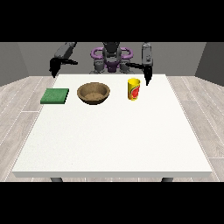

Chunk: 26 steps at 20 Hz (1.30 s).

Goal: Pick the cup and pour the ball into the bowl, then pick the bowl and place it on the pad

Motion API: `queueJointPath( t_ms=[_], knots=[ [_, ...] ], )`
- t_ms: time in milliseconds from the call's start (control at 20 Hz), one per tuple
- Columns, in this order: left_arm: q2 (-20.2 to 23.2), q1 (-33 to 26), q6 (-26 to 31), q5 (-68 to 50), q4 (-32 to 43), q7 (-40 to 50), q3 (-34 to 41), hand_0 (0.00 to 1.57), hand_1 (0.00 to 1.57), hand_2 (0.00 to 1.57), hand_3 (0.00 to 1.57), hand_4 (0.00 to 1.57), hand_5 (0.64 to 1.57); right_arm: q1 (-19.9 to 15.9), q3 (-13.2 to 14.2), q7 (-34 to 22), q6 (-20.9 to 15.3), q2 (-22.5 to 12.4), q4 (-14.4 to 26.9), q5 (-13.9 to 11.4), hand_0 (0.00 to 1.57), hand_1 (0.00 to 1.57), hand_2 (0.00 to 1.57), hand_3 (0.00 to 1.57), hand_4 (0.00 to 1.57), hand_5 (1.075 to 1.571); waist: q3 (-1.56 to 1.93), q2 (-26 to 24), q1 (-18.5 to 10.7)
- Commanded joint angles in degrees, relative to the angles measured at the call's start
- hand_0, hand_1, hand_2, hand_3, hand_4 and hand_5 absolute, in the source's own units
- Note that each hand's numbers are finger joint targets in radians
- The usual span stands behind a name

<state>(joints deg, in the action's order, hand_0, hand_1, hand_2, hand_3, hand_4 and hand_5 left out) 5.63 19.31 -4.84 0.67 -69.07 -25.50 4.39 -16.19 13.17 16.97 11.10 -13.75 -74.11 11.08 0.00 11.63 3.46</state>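
The yellow cup [134, 89] stands upright, mouth up; each robot hand's finger state I cannot tell.

Position: across the large white rectangular table [109, 144], opposite the grey-and-purple humanoid robot [111, 57].
Facing: towards the robot at the table's far edge.
Height: raised, angled downward.
Nearness: far back; whole tabletop visible.
Shared coverage: single view only.

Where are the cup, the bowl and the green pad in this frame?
cup [134, 89]: front view, on its yellow side wall.
bowl [93, 98]: front view, on its brown outer wall below the near rim.
green pad [55, 96]: front view, on the middle of its top face.
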Motion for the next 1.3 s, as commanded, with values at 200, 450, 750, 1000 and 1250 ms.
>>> queueJointPath(
  t_ms=[200, 450, 750, 1000, 1250],
  knots=[
    [0.24, 5.43, -1.22, -0.84, 14.89, -11.87, 5.07, 0.0, 0.0, 0.0, 0.0, 0.0, 1.271, -0.96, 2.02, 1.92, 6.14, -4.35, 2.2, 2.54, 0.0, 0.0, 0.0, 0.0, 0.0, 1.559, -0.03, 3.43, 3.9],
    [-0.39, 10.95, -2.69, -0.51, 20.84, -13.48, 5.51, 0.0, 0.0, 0.0, 0.0, 0.0, 1.245, -1.48, 0.94, 7.76, 3.56, -2.05, 7.25, -1.11, 0.0, 0.0, 0.0, 0.0, 0.0, 1.558, -0.01, 3.81, 2.53],
    [3.73, 9.35, -15.06, 8.41, 23.17, -16.21, 4.22, 1.29, 1.29, 1.57, 1.57, 0.79, 1.524, -4.06, 3.39, 5.63, 5.6, -3.76, 7.53, 2.74, 0.0, 0.0, 0.0, 0.0, 0.0, 1.562, 0.1, 5.04, 4.36],
    [-0.9, 9.04, -24.06, 12.32, 27.08, -18.64, 2.68, 1.32, 1.32, 1.57, 1.57, 0.85, 1.508, -5.26, 5.43, 6.5, 8.21, -7.19, 8.82, 4.08, 0.0, 0.0, 0.0, 0.0, 0.0, 1.558, 0.01, 6.57, 6.13],
    [-0.02, 13.79, -27.35, 13.31, 28.74, -15.71, 3.38, 1.35, 1.35, 1.57, 1.57, 0.9, 1.507, -4.98, 7.25, 8.24, 12.72, -11.89, 11.75, 4.76, 0.0, 0.0, 0.0, 0.0, 0.0, 1.555, 0.02, 6.5, 7.26]
  ],
)
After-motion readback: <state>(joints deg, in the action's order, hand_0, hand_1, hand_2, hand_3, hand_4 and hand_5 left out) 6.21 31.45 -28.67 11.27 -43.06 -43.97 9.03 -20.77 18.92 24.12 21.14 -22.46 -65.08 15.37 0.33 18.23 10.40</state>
